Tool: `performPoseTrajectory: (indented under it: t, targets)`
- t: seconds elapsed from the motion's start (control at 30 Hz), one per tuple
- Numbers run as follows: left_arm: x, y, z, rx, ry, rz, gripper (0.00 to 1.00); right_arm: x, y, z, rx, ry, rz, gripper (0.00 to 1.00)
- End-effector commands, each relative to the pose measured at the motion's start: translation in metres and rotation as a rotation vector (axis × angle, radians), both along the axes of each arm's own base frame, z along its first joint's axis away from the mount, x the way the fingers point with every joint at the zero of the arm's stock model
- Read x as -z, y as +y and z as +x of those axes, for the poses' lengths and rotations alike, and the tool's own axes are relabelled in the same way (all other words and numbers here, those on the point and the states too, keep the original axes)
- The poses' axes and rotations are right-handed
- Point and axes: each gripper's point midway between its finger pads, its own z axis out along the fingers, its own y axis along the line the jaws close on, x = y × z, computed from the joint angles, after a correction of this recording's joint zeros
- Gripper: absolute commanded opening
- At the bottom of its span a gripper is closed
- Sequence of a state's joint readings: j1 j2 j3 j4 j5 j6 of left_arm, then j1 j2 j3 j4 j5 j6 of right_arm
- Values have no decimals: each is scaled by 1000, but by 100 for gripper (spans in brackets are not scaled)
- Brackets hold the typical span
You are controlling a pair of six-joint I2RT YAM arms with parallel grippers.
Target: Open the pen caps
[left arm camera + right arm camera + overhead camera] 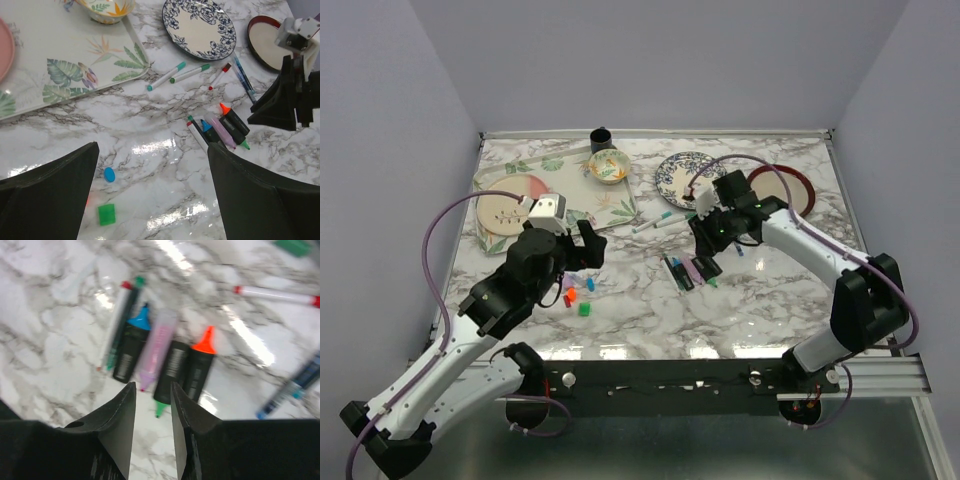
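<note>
Jaws wide and empty, the left gripper (152,167) hangs over a small blue plastic pen cap (109,174) and a green one (106,214), the right gripper (152,392) with narrow, empty jaws above stubby black highlighter pens (129,349) on the marble counter (40,315).

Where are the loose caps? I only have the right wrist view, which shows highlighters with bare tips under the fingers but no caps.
Observer: They lie on the table by the left arm: a green cap, a blue cap and an orange-red one.
Operator: Is the left gripper holding anything?
Observer: No. The left gripper is wide open and empty, above those caps.
Operator: Any pens outside my frame?
Observer: Two thin white pens with teal-green ends lie by the corner of the leaf-print tray, in front of the blue floral plate.
</note>
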State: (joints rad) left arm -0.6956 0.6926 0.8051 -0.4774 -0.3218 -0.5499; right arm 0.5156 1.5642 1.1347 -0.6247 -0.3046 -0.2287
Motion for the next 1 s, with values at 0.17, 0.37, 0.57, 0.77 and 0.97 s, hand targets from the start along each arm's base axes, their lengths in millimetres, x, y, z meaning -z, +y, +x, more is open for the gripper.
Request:
performPoseTrajectory:
  t: [0.17, 0.37, 0.57, 0.77, 0.97]
  targets:
    - [17, 30, 9, -6, -76, 289, 99, -41, -77, 80, 216, -267, -2, 29]
    - [12, 36, 5, -23, -85, 283, 99, 10, -93, 80, 202, -80, -107, 23]
    - [8, 34, 2, -6, -107, 253, 99, 29, -103, 87, 237, -36, -160, 26]
    - [10, 32, 2, 5, -101, 254, 99, 45, -108, 96, 244, 7, -212, 29]
    - [9, 32, 2, 6, -103, 250, 99, 57, -115, 98, 252, 29, -252, 32]
